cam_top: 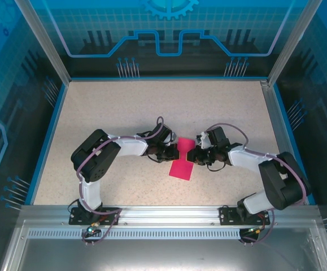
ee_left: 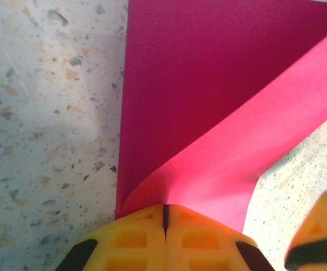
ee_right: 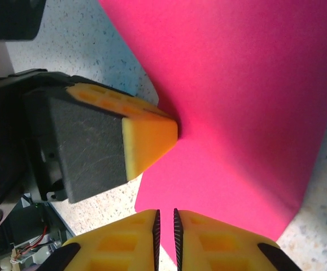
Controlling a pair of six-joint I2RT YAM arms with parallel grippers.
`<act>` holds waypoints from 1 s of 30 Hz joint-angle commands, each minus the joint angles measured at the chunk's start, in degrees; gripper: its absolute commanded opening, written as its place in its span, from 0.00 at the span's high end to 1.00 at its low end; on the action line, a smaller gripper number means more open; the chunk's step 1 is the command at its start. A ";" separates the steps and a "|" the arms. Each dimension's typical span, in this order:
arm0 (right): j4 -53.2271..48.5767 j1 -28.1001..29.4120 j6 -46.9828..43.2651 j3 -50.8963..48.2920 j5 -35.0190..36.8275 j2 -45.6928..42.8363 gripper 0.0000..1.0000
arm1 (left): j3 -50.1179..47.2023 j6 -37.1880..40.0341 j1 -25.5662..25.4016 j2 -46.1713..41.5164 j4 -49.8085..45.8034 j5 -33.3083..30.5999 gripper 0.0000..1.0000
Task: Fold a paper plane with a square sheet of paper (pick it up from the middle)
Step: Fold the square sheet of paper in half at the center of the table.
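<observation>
Top external view: both arms are bent at the elbow and reach in to the middle of the speckled worktop. The left arm comes in from the left and the right arm from the right. Their hands almost meet, with the square sheet of paper between them. The pink paper lies near the middle of the worktop, a bit nearer to the arms' bases than to the far wall. It looks narrow where the hands are and wider at its near end.

The left hand has its yellow fingers pressed tight together on the edge of the paper. In the left wrist view a flap of the paper curls up from the fingertips, and the rest lies flat on the worktop.

The right hand is low over the paper's other side. In the right wrist view its fingers are close together with a thin slit between them. The paper reaches right up to them, but I cannot tell if they are pinching it. The left hand's pointed fingertip pokes in from the side and touches the paper, just beside the right hand.

Blue see-through walls stand around the worktop.
</observation>
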 commanded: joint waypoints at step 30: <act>1.84 -7.18 -9.61 5.48 -3.57 15.68 0.85 | -0.70 4.03 -0.96 3.86 -9.87 -4.49 1.00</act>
